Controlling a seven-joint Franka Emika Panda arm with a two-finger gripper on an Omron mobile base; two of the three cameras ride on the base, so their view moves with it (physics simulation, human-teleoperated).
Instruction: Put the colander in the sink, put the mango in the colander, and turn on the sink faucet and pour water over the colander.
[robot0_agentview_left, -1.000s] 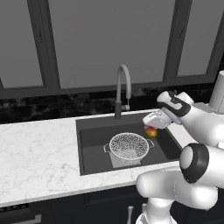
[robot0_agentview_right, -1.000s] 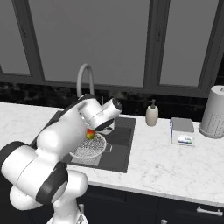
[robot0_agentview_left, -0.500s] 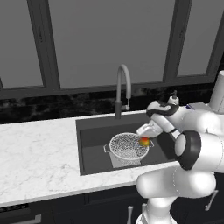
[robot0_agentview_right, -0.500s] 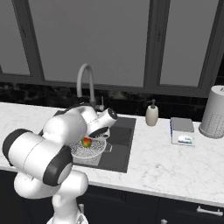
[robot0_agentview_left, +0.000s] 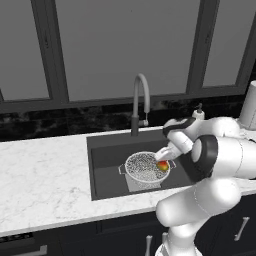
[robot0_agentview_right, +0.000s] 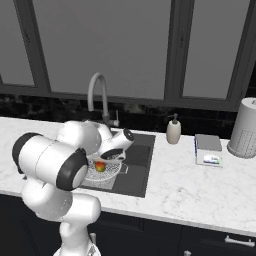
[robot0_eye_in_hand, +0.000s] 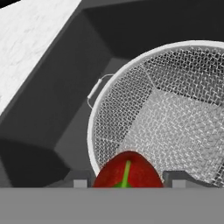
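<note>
Presently, the mango (robot0_eye_in_hand: 127, 171) is held between the gripper's (robot0_eye_in_hand: 127, 181) two fingers, which are closed against its sides; only its upper half is seen in the hand view, the rest being cut off at the bottom edge. A green stem lies over its red skin, so its long axis is judged to point away from the hand, toward the colander (robot0_eye_in_hand: 175, 118) interior. The mango (robot0_agentview_left: 163, 166) is positioned at the colander's (robot0_agentview_left: 145, 167) right rim, inside the sink (robot0_agentview_left: 107, 165). Much of the colander (robot0_agentview_right: 107, 170) is hidden behind the arm in the right base view. The label on the small box (robot0_agentview_right: 207, 150) beside the soap bottle (robot0_agentview_right: 173, 131) cannot be read.
</note>
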